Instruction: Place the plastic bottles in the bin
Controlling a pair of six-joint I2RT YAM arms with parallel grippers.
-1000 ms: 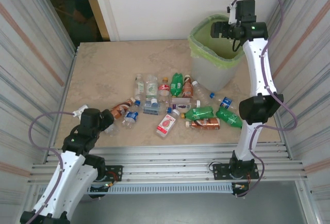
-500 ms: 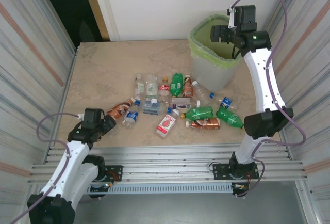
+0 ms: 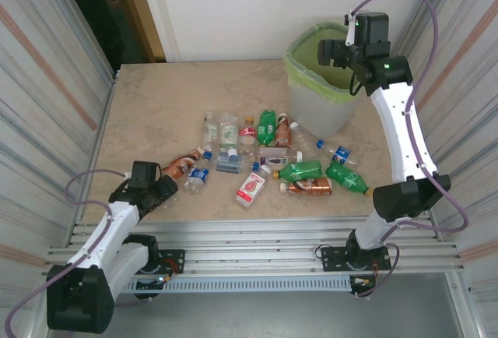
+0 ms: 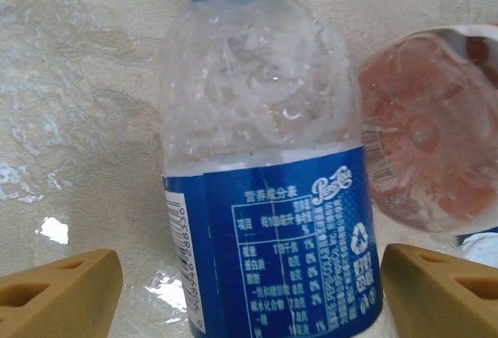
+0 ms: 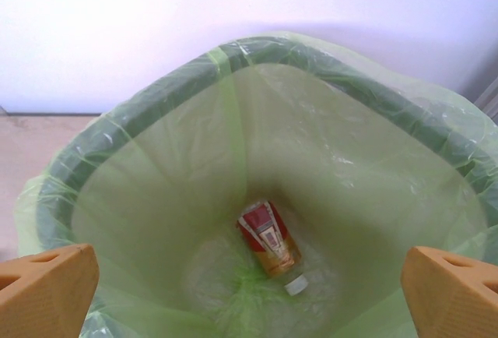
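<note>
Several plastic bottles [image 3: 264, 159] lie scattered mid-table. The nearest to my left gripper [image 3: 166, 186] is a clear one with a blue label and blue cap [image 3: 194, 179]. In the left wrist view this bottle [image 4: 264, 159] lies lengthwise between the fingers of my left gripper [image 4: 253, 295]; the right finger is at its side and the left finger stands apart from it. A brown-tinted bottle [image 4: 424, 135] lies just right of it. My right gripper [image 3: 327, 48] hangs open and empty over the bin [image 3: 299, 69]. In the bin [image 5: 156, 104], one red-labelled bottle [image 5: 268, 238] lies on the green bag.
Green bottles [image 3: 299, 170] and a pink-labelled bottle [image 3: 250, 186] lie toward the near right of the pile. Striped curtains close in both sides. A slatted metal ledge [image 3: 249, 233] runs along the near table edge. Bare tabletop lies at the far left [image 3: 156, 104].
My left arm has lowered and reached toward the blue-labelled bottle, and its jaws have narrowed around it. The right arm's elbow has swung outward while its gripper stays over the bin.
</note>
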